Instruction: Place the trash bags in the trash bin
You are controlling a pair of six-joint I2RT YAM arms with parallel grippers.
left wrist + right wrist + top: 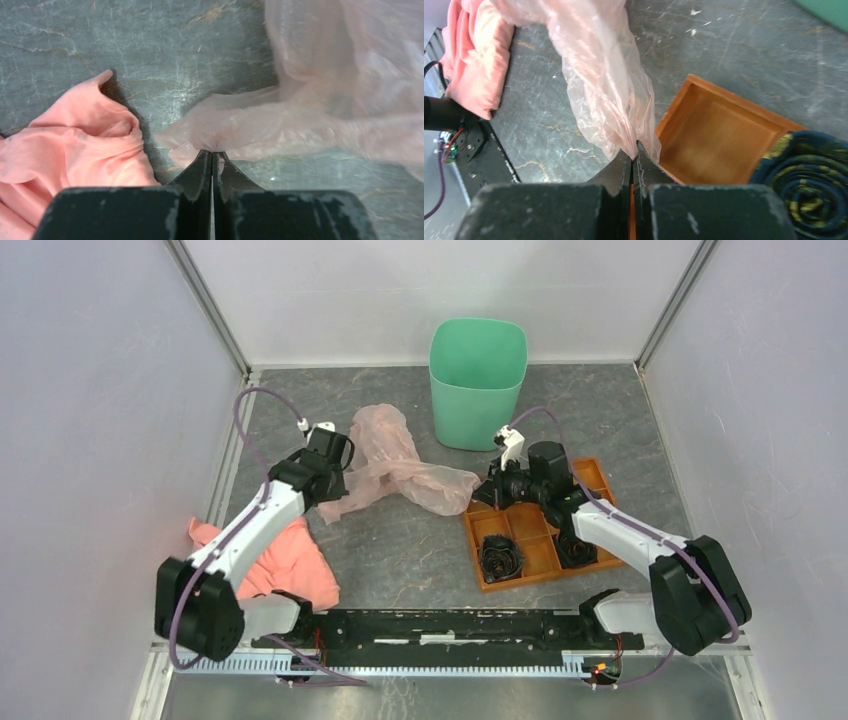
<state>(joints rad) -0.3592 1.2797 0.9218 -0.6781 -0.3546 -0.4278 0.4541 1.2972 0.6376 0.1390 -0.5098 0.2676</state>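
Trash bags [392, 462] | left gripper [212, 153] pinches one end | right gripper [633, 150] pinches other end

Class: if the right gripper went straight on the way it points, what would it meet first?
The pink trash bag, whose end the right gripper pinches; its film lies straight ahead. Beyond that, depth is unclear.

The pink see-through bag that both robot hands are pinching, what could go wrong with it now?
The trash bag is thin film, pinched by the left gripper and right gripper at opposite ends; pulling apart might tear it or slip it free.
It looks bigger than the trash bin, so it could drape over the rim or tip it.
Its end lies beside the orange tray and might snag.
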